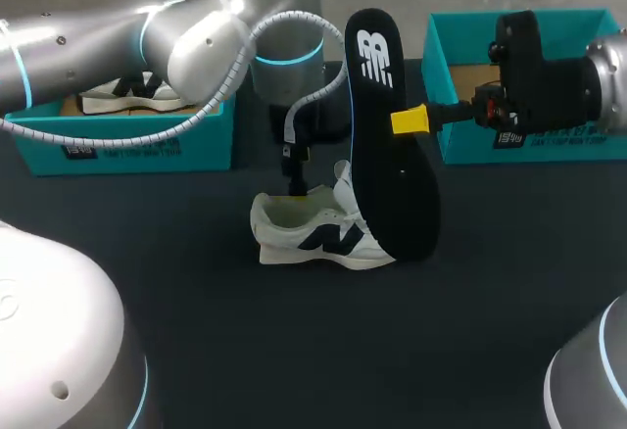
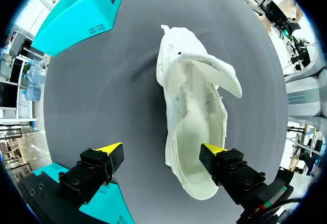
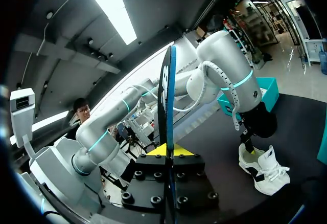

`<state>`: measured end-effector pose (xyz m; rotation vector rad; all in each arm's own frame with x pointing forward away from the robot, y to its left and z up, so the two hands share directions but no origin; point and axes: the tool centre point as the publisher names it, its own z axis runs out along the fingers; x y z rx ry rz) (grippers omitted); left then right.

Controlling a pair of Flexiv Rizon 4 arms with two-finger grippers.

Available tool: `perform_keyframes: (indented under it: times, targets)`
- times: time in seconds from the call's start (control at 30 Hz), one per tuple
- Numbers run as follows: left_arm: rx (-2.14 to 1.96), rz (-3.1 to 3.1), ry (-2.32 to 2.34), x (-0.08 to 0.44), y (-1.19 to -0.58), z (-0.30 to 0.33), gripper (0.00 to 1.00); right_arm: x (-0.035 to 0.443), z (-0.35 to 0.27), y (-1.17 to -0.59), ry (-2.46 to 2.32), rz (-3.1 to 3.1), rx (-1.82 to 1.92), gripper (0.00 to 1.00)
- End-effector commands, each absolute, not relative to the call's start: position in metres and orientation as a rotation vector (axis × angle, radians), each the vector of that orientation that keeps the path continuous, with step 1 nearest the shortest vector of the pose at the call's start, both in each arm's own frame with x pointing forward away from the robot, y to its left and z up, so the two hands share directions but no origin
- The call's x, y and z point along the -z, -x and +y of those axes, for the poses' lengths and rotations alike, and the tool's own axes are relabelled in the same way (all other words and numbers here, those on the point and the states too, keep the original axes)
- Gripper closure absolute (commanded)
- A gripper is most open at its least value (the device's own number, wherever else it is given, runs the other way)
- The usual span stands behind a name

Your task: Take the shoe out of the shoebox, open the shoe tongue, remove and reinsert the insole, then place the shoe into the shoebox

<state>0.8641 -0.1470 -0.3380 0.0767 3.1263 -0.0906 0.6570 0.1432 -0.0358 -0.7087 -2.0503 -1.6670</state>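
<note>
A white shoe [image 1: 323, 235] lies on the dark table, its tongue [image 2: 220, 71] folded out and its inside bare [image 2: 194, 132]. My right gripper [image 1: 411, 119] is shut on the black insole [image 1: 387, 135], holding it upright high above the table. In the right wrist view the insole [image 3: 167, 106] shows edge-on between the closed fingers of my right gripper [image 3: 167, 151], with the shoe [image 3: 263, 169] further ahead. My left gripper [image 2: 162, 151] hangs open over the shoe's heel [image 1: 294, 182], one fingertip [image 2: 215, 150] above the heel opening, the other [image 2: 110, 149] over bare table.
A teal shoebox [image 1: 147, 140] at the back left holds another shoe [image 1: 127, 91]. A second teal shoebox [image 1: 460, 67] stands at the back right, behind my right arm. Dark table surface stretches in front of the shoe.
</note>
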Motion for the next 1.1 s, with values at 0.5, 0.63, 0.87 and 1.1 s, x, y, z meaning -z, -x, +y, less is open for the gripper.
perform_keyframes:
  times: [0.5, 0.63, 0.87, 1.1]
  targets:
    - [0.151, 3.184, -0.125, 0.369, -0.869, -0.193, 0.03, 0.037, 0.144, -0.658, 0.709, -2.051, 1.665, 1.0]
    - [0.165, 3.192, -0.118, 0.372, -0.863, -0.197, 0.08, 0.037, 0.144, -0.658, 0.709, -2.051, 1.665, 1.0]
    - [0.167, 3.206, -0.091, 0.378, -0.858, -0.194, 0.3, 0.037, 0.144, -0.658, 0.709, -2.051, 1.665, 1.0]
    - [0.152, 3.214, -0.097, 0.38, -0.857, -0.191, 0.59, 0.037, 0.144, -0.658, 0.709, -2.051, 1.665, 1.0]
